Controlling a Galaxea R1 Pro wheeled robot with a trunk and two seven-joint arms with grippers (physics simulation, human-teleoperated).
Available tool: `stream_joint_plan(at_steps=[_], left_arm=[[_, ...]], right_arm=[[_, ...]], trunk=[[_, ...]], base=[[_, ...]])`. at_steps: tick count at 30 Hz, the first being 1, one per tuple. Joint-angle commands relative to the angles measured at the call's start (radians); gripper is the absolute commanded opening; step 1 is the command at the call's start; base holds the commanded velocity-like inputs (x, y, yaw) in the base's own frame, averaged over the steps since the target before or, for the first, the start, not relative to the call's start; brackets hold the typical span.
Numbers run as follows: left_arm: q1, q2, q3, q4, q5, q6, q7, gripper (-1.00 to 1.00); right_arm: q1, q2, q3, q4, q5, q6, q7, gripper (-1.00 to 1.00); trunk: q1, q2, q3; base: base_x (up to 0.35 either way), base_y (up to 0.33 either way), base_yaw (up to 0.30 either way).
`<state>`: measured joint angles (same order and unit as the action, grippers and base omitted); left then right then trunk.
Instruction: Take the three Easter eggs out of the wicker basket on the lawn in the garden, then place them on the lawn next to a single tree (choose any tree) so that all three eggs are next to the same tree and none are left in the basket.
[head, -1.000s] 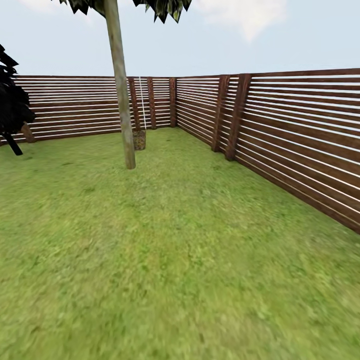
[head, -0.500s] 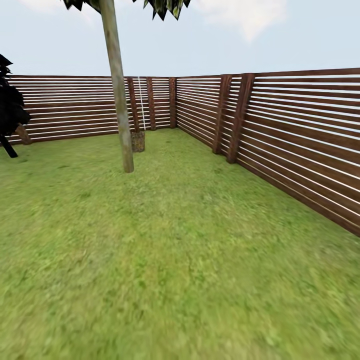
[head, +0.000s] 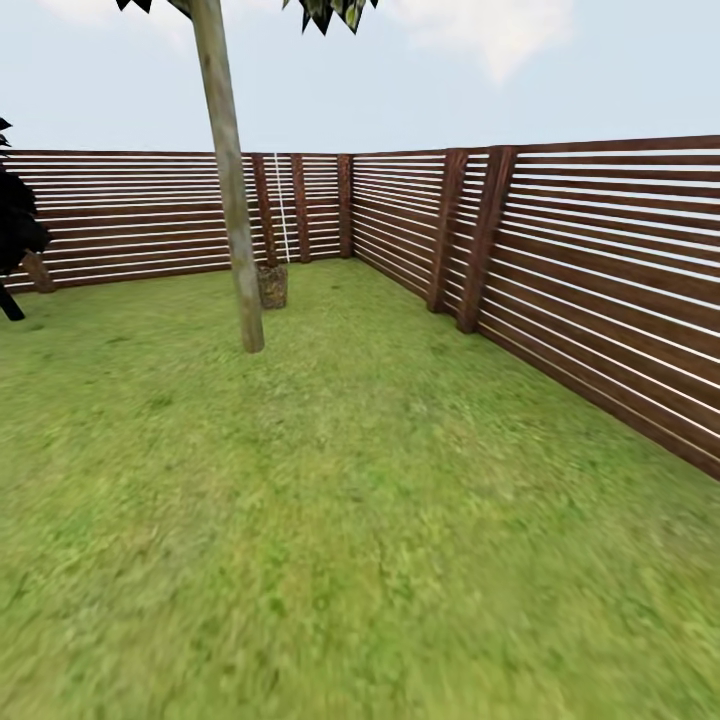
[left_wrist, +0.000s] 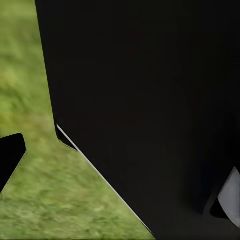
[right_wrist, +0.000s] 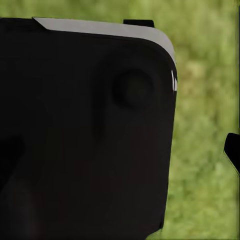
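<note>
Lawn (head: 380, 520): wide, bare in front; robot judged in transit.
Basket (head: 272, 286): far off, just behind thin trunk (head: 232, 200), near fence (head: 600, 290); eggs unseen.
Fingers: state cannot be told, both wrist views blocked by dark housing.

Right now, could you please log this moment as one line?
phase: driving | ahead: thin tree, fence | underfoot: lawn | eggs: unseen | basket: far off

Ahead of me the lawn (head: 380, 520) lies open from near to far. A thin tree trunk (head: 232, 200) stands far left with a small basket-like object (head: 272, 286) just behind it. The slat fence (head: 600, 290) closes the right side and far end.
</note>
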<state>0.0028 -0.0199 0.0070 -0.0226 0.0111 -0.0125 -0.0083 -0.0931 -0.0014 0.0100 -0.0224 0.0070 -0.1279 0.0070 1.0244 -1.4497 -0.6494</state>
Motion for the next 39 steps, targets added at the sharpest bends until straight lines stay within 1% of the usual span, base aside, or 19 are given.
stream_joint_plan(at_steps=[1, 39], left_arm=[[0.000, 0.000, 0.001, -0.001, 0.001, -0.001, -0.001, 1.00], [0.000, 0.000, 0.001, -0.001, 0.001, -0.003, -0.001, 1.00]], right_arm=[[0.000, 0.000, 0.001, 0.001, 0.001, -0.004, 0.001, 1.00], [0.000, 0.000, -0.001, -0.004, -0.001, -0.004, -0.004, 1.00]], trunk=[[0.001, 0.000, -0.001], [0.001, 0.000, -0.001]], base=[[0.342, 0.000, 0.000], [0.343, 0.000, 0.000]])
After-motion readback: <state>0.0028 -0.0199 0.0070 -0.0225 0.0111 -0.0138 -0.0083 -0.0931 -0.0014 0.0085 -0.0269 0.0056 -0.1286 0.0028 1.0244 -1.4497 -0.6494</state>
